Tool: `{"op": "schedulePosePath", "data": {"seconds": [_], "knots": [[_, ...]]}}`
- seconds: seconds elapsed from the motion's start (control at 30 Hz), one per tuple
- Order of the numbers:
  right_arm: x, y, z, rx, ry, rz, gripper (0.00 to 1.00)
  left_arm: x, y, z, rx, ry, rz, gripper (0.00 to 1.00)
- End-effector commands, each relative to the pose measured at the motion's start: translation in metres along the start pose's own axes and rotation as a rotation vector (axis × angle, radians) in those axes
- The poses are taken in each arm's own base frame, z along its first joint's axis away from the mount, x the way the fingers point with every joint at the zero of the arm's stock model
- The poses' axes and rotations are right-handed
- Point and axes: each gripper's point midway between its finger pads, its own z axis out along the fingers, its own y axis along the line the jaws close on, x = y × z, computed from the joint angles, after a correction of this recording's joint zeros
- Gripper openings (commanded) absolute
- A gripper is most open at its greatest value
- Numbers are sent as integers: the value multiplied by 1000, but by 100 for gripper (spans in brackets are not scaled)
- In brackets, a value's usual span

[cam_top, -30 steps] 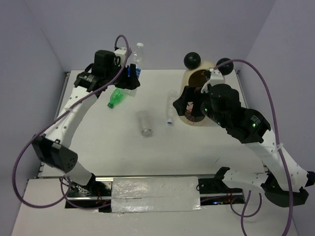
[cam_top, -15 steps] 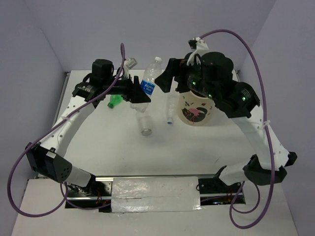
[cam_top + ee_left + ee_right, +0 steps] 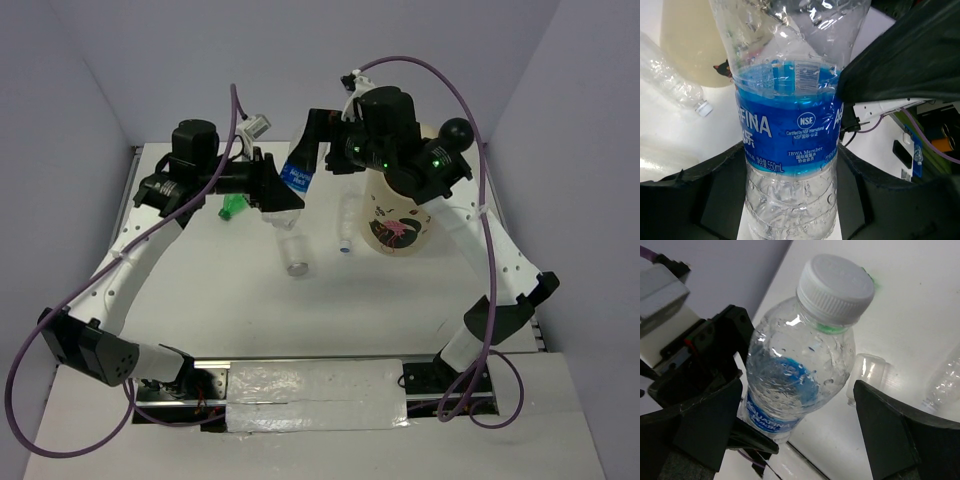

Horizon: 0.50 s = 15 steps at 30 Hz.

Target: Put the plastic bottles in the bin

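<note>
Aquafina bottle [image 3: 790,125]: clear and crinkled with a white screw cap. It is held off the table at about 12 o'clock in the top view, tilted with its cap toward 1 o'clock, between the two grippers and outside the bin.
Label writing: the blue band reads "…AFINA", "NSF" in an oval, "Certified by NSF International", "IBWA Member" and "550mL", with a barcode above. The right wrist view shows "AQUAFINA" low on the same band.
Left gripper [image 3: 789,165]: clamped on the bottle's lower body, one black finger pressed to each side at the label's lower edge.
Right gripper [image 3: 799,385]: fingers spread wide, one on each side of the bottle's upper half with a gap to the plastic, gripping nothing.
Bin [image 3: 395,215]: a cream cylinder standing upright at 2 o'clock on the table. It has a pink and black print on its side and one black ball ear [image 3: 457,131] showing at the rim; the right arm covers its mouth.
Green bottle [image 3: 232,207]: lies at 10 o'clock, partly under the left arm.
Short wide bottle [image 3: 293,252]: lies near the table's middle, at 6 o'clock from the held bottle.
Slim bottle [image 3: 346,222]: lies just beside the bin at its 9 o'clock, cap end toward 6 o'clock.
Table [image 3: 250,310]: white.
</note>
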Motion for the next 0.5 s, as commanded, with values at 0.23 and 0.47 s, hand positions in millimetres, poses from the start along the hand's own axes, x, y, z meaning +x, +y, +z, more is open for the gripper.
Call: {"op": "schedulePosePath", "data": {"seconds": [0.23,0.47], "knots": [[-15,14,9,-91,-49,32,83,4,-17,-10,38,-20,42,52],[-5,15,12,-114,-20,25,68,4,-21,-14,37,-30,62,53]]}}
